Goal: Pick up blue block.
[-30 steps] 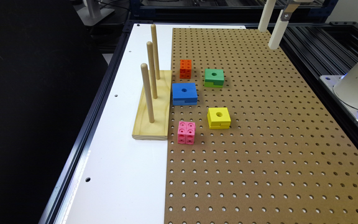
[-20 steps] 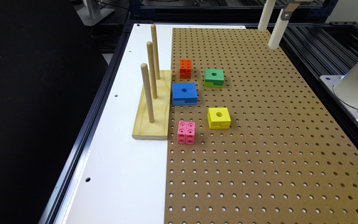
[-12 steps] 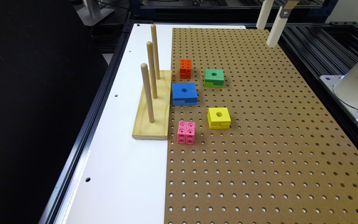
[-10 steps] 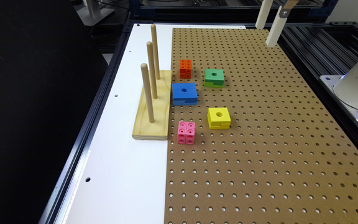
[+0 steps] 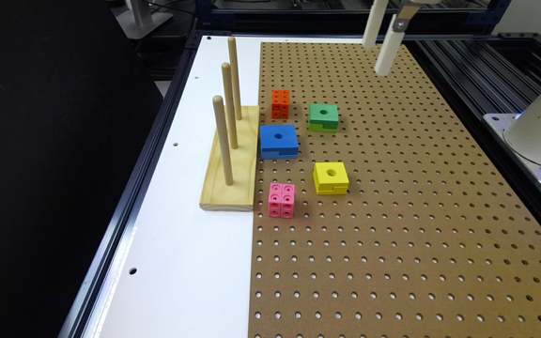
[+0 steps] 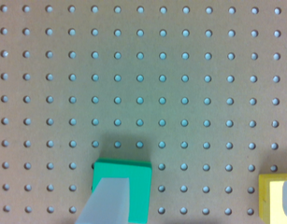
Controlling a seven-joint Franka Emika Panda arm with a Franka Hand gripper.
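the gripper (image 5: 377,58) hangs high over the far end of the pegboard (image 5: 392,225), its two white fingers (image 6: 108,200) spread apart and holding nothing. nearest it sits the green block (image 5: 323,117). the blue block (image 5: 278,141) lies farther off, flat on the pegboard, just beside the wooden peg stand (image 5: 230,157), with the yellow block (image 5: 330,178) nearby.

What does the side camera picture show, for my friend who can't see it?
A blue block sits on a brown pegboard beside a wooden stand with three pegs. Orange, green, yellow and pink blocks lie around it, and the white pincer hangs far behind.
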